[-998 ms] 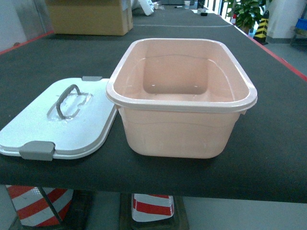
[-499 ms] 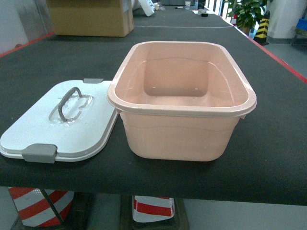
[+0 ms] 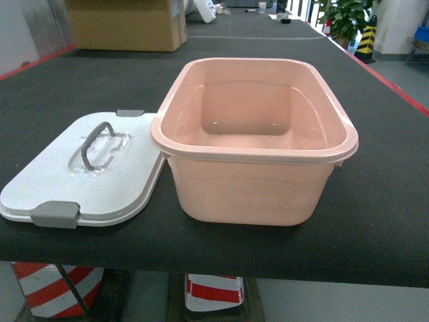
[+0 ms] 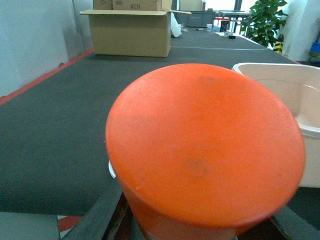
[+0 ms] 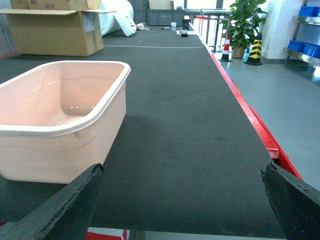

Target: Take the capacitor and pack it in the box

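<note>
**Open box waits on the dark surface; orange cylinder clamped in the left gripper**

The pale pink box (image 3: 255, 144) stands upright near the front edge of the dark surface (image 3: 375, 221), open, its inside bare as far as the head view shows. Its white lid (image 3: 84, 171) lies flat just to the left, handle up, with one edge against the box wall or very close to it; a grey latch (image 3: 55, 215) sits at the lid's near edge.

Compared with a second ago the box and lid sit slightly lower and a touch to the right in the head view, which looks like a small shift of the camera; since half a second ago nothing has changed.

From the left wrist, the left gripper (image 4: 195, 220) has its dark fingers (image 4: 100, 220) closed on either side of a large orange cylinder (image 4: 205, 150), presumably the capacitor, whose flat round end fills the view. The box rim shows just behind it on the right.

From the right wrist, the right gripper (image 5: 182, 200) has its fingers (image 5: 70, 200) spread wide apart with nothing between them, the box to its left.

A brown cardboard box (image 3: 127, 23) stands well back on the surface.
</note>
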Available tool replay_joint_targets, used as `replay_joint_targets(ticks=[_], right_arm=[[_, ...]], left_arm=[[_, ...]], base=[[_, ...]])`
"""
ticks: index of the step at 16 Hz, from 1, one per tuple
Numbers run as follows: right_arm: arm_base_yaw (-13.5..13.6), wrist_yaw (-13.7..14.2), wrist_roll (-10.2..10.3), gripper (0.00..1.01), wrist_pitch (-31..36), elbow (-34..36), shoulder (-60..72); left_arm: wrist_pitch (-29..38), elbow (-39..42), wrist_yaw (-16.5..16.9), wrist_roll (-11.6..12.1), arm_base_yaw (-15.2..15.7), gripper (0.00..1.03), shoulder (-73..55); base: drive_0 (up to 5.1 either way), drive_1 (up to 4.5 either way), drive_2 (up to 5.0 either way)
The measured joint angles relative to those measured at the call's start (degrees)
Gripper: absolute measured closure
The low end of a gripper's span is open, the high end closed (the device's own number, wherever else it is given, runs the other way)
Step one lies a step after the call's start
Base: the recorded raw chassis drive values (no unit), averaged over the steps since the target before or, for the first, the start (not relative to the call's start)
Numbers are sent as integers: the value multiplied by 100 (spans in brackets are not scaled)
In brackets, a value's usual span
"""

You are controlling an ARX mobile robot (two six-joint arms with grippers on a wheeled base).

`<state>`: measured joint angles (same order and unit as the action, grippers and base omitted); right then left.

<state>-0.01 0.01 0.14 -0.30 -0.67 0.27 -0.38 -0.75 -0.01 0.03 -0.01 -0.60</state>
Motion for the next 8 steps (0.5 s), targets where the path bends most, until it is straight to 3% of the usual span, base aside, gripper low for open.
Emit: replay_joint_targets(ticks=[2, 3, 4, 5, 6, 8], right_arm=[[0, 2, 0, 3, 0, 0, 0], [0, 4, 2, 3, -2, 0, 0], [0, -2, 0, 3, -2, 0, 0], [0, 0, 0, 3, 2, 0, 0], [0, 0, 0, 3, -2, 0, 0], [0, 0, 0, 3, 0, 0, 0]], left_arm=[[0, 0, 0, 0, 0, 59, 0], [601, 2, -800, 96, -356, 59, -275], [1759, 0, -1611, 181, -898, 59, -1167], [2791, -9, -2052, 223, -1250, 59, -2286], [4081, -186, -2227, 310, -1491, 59, -3700], [6126, -1255, -2227, 446, -1871, 59, -6043]], base=[[0, 0, 0], [0, 0, 0], [0, 0, 0], [0, 0, 0], [0, 0, 0], [0, 0, 0]])
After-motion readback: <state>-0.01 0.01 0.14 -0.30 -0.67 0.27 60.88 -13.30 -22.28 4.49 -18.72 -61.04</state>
